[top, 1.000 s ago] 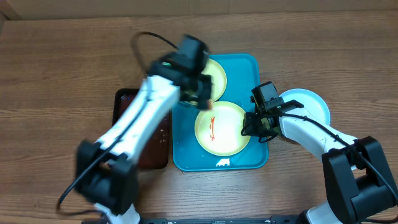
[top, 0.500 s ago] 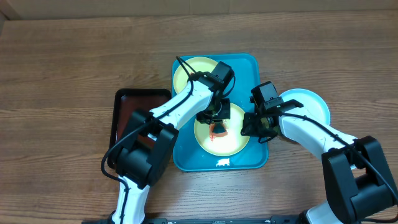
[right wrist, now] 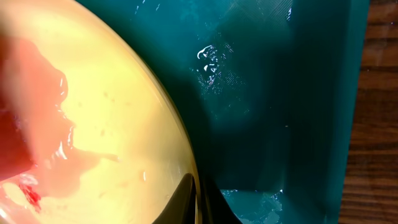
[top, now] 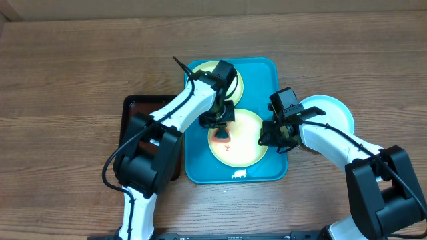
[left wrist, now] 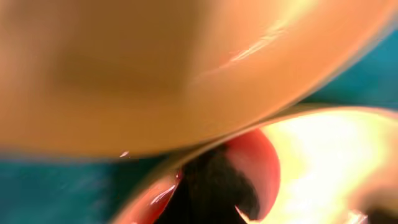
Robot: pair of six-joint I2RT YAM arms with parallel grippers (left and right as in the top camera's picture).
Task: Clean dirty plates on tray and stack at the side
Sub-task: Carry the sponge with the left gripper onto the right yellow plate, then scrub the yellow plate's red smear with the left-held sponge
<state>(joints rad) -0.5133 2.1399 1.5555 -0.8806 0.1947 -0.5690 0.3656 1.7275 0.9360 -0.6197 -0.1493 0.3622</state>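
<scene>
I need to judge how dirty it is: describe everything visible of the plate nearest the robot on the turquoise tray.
The near plate is round, flat and plastic-looking, with a yellow-green rim and a pale centre. It lies flat in the near half of the tray. A small red sauce smear shows just left of its centre. The left gripper is down over the smear, and the right gripper appears to pinch the plate's right rim.
</scene>
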